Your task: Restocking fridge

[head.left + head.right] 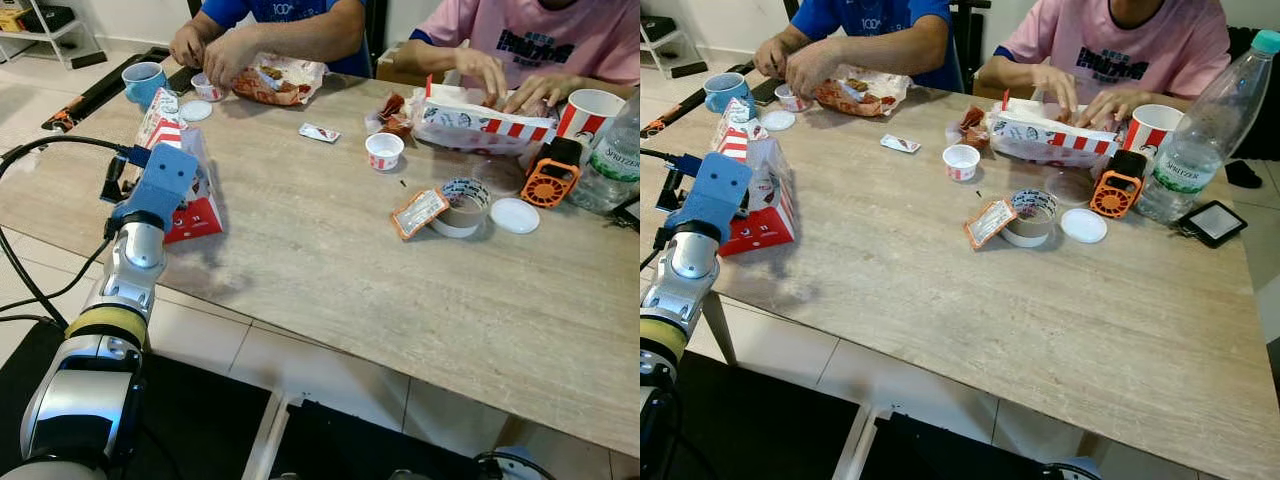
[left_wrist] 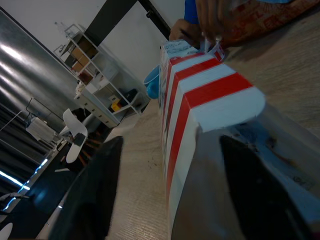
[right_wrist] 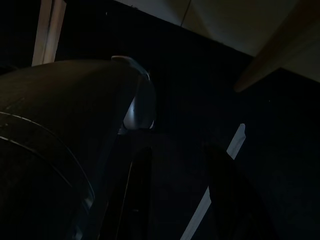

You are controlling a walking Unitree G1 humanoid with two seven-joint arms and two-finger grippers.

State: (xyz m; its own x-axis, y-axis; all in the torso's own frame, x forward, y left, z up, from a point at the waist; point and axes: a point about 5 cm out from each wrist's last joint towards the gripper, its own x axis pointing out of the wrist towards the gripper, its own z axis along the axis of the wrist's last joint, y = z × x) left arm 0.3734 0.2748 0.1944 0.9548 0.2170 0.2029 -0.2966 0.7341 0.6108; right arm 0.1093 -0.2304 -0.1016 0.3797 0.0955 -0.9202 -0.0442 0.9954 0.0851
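A red-and-white striped food carton [image 1: 185,175], wrapped in clear plastic, stands at the left end of the wooden table [image 1: 350,290]. My left arm reaches to it from the table's edge, and its blue wrist housing [image 1: 160,180] covers the fingers in the eye views. In the left wrist view my left gripper [image 2: 170,145] is open, one black finger [image 2: 95,195] on each side of the carton's striped side wall, with a gap showing on at least one side. My right gripper [image 3: 175,190] hangs low in the dark over the floor, its fingers apart and holding nothing.
Two people sit at the far side, hands on food wrappers. On the table lie a blue cup [image 1: 142,80], a small sauce cup [image 1: 384,150], a tape roll [image 1: 462,207], an orange fan [image 1: 550,175], a white lid [image 1: 515,215] and a water bottle [image 1: 1200,130]. Black cables hang at my left.
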